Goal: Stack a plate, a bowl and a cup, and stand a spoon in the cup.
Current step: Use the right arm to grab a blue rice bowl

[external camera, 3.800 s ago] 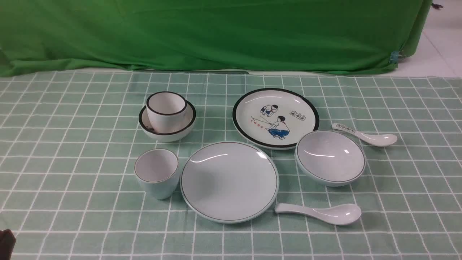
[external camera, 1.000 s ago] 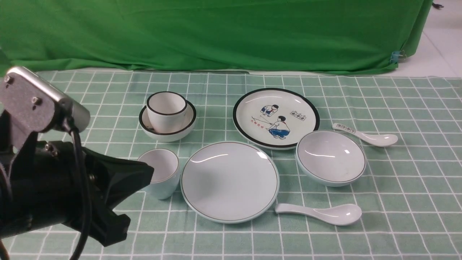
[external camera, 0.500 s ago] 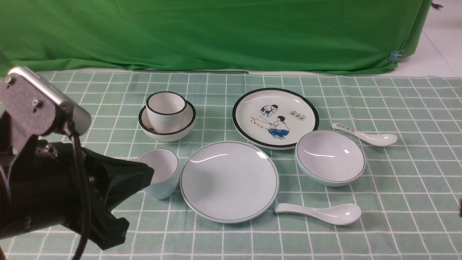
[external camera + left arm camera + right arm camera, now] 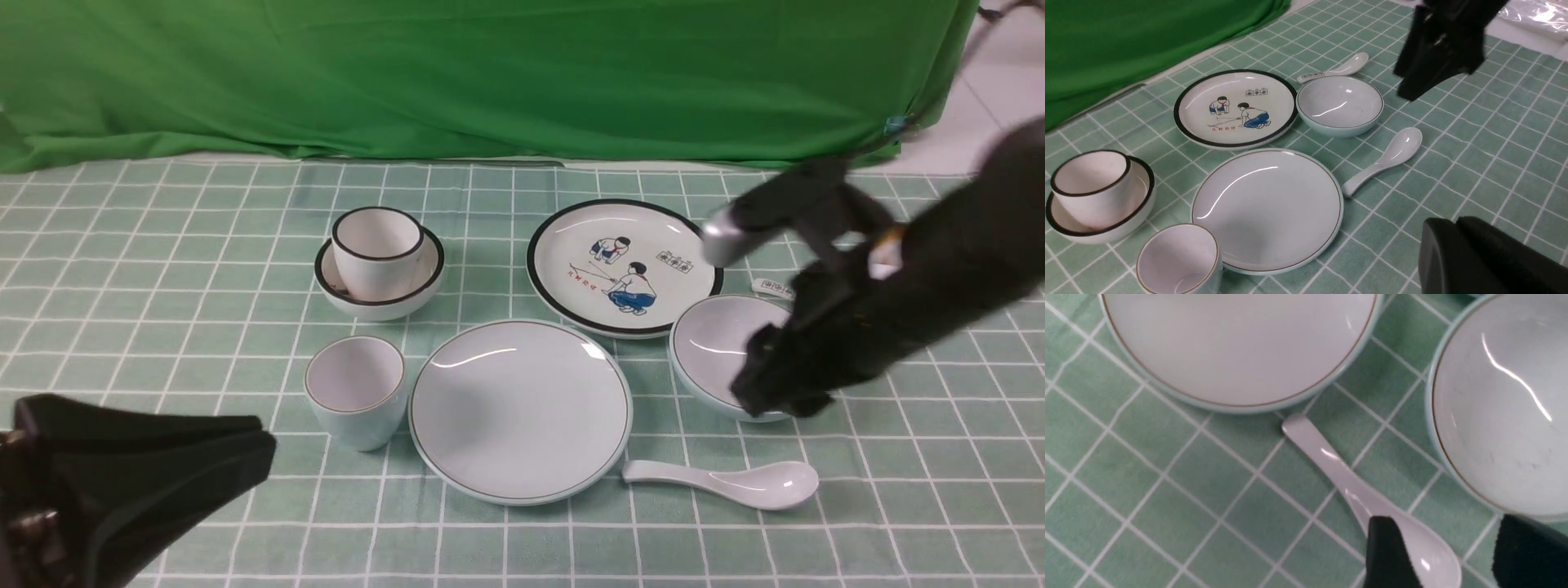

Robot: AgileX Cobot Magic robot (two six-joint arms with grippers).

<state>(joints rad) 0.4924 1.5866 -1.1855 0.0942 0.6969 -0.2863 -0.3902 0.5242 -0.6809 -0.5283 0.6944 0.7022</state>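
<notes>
The pale blue-grey plate (image 4: 519, 411) lies at the centre front. The matching cup (image 4: 357, 392) stands upright to its left. To the plate's right sits the bowl (image 4: 718, 351). The plain white spoon (image 4: 727, 482) lies in front of the bowl, handle toward the plate. My right gripper (image 4: 767, 392) hovers open over the bowl's near right side. In the right wrist view the right gripper (image 4: 1453, 555) has one finger over the spoon's scoop (image 4: 1429, 555) and the other by the bowl's rim (image 4: 1457, 473). My left gripper (image 4: 265, 437) is shut and empty, high at the front left, apart from the cup.
A black-rimmed white cup stands in a black-rimmed bowl (image 4: 378, 261) at the back left. A cartoon plate (image 4: 624, 265) lies behind the plain plate. A spoon with printed marks (image 4: 1331, 70) lies behind the bowl. A green backdrop (image 4: 490, 73) closes off the far edge.
My left arm has moved to the front left corner, uncovering the cup. My right arm has come in from the right and now hangs over the bowl's near side.
</notes>
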